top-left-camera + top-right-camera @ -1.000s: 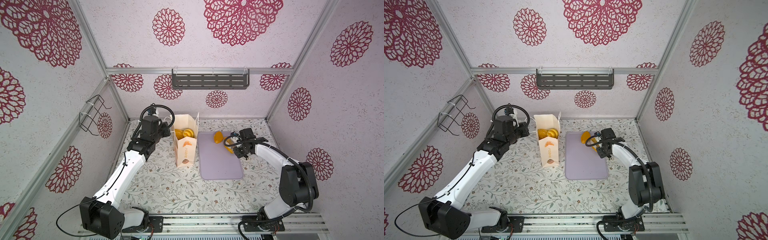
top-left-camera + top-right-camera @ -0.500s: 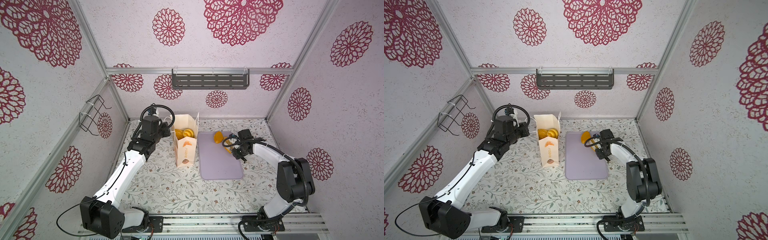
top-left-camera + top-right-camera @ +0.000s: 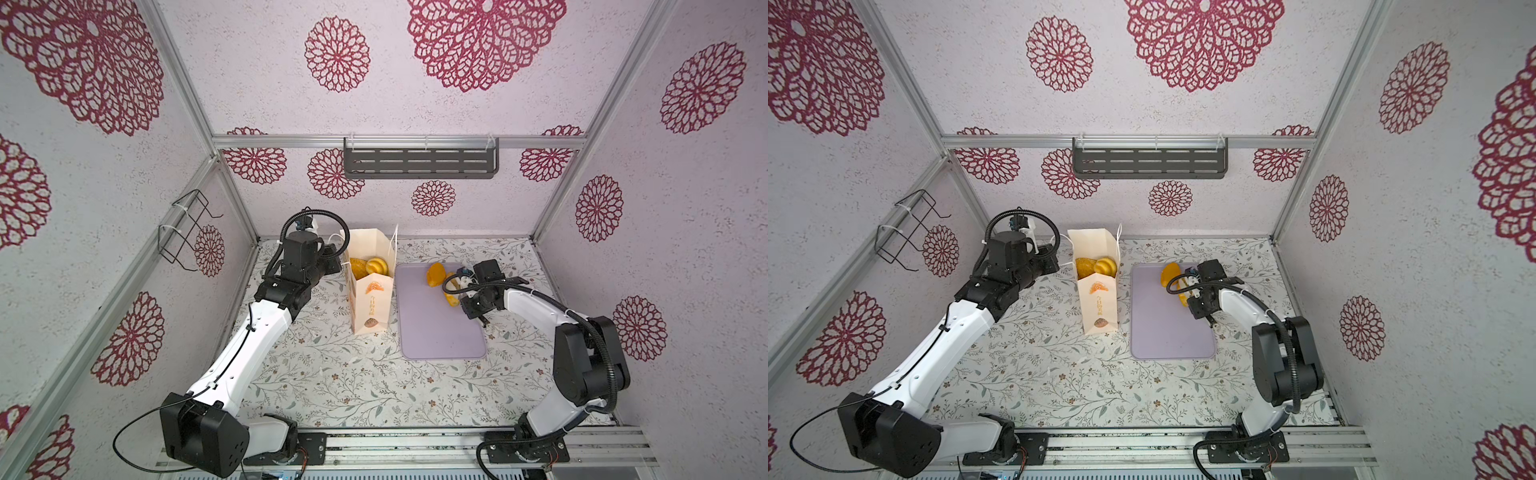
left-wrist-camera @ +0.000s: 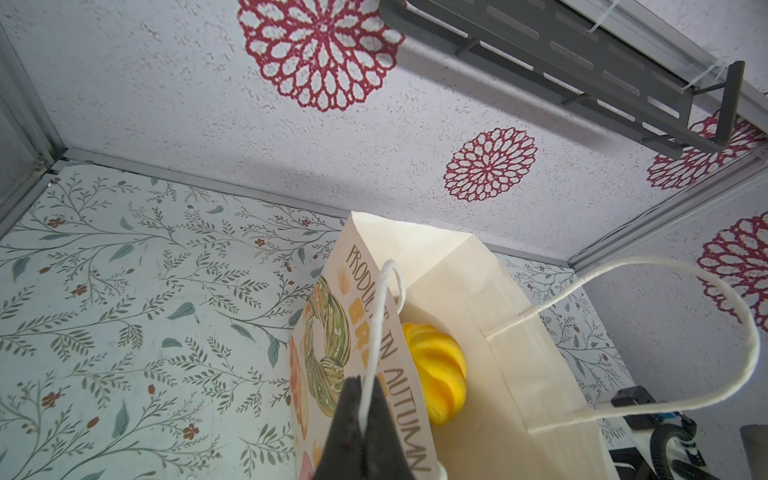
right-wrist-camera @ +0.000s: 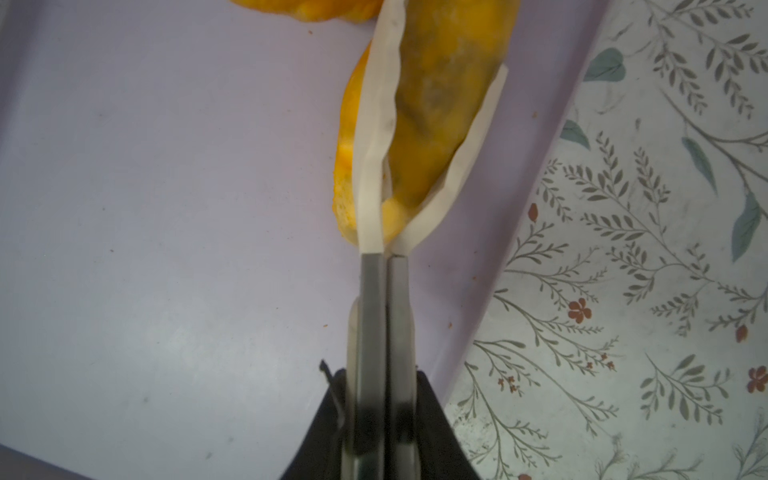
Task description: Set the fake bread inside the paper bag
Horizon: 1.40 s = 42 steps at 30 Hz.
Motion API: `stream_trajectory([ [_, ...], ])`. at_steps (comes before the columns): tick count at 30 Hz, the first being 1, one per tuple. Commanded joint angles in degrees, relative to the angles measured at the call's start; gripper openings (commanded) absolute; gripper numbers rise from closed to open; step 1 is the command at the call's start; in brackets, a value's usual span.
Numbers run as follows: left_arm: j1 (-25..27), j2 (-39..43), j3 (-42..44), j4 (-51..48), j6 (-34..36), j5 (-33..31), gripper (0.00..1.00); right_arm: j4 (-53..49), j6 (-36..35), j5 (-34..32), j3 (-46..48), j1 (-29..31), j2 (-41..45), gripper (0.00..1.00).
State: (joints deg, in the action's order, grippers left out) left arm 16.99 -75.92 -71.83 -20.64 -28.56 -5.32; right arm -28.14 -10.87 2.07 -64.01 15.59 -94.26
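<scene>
Pads (image 5: pixel 374 145) of the right gripper (image 5: pixel 428 137) pinch tight on a yellow bread (image 5: pixel 449 62), right at the edge of the lilac tray (image 5: pixel 166 208)! An orange bread (image 3: pixel 435 274) lies just beside it at the tray's far end. Over to the left gripper (image 4: pixel 361 399): clamped shut on 1 white cord handle (image 4: pixel 380 316) of the paper bag (image 3: pixel 372 303), which stands upright beside the tray, mouth open. 2 breads show inside, a ribbed yellow roll (image 4: pixel 436 370) and a browner loaf (image 3: pixel 358 266).
</scene>
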Motion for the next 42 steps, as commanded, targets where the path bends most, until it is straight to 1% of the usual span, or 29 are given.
stream_trajectory([
  [1, 0.36, -0.63, 0.11, 0.52, 0.47, 0.56, 0.0, 1.24, 2.82, 1.8, 0.76, 0.31, 4.72, 0.1],
  [14, 0.41, -0.06, 0.2, 0.69, 0.34, 0.62, 0.0, 4.86, 10.75, 5.07, 6.58, 0.48, 14.57, 0.09],
  [20, 0.44, 0.08, 0.29, 0.8, 0.45, 0.51, 0.0, 7.6, 14.59, 4.74, 10.66, 0.66, 19.89, 0.07],
  [24, 0.41, -0.28, 0.3, 0.62, 0.52, 0.1, 0.0, 8.05, 15.73, 4.48, 12.84, 1.1, 23.83, 0.08],
  [32, 0.51, -0.52, 0.36, 0.78, 0.27, 0.49, 0.0, 10.93, 19.89, 4.84, 17.45, 1.45, 28.38, 0.07],
  [42, 0.67, 0.43, 0.11, 0.35, 1.18, -0.51, 0.0, 10.74, 22.94, 4.68, 16.43, 2.66, 33.46, 0.07],
])
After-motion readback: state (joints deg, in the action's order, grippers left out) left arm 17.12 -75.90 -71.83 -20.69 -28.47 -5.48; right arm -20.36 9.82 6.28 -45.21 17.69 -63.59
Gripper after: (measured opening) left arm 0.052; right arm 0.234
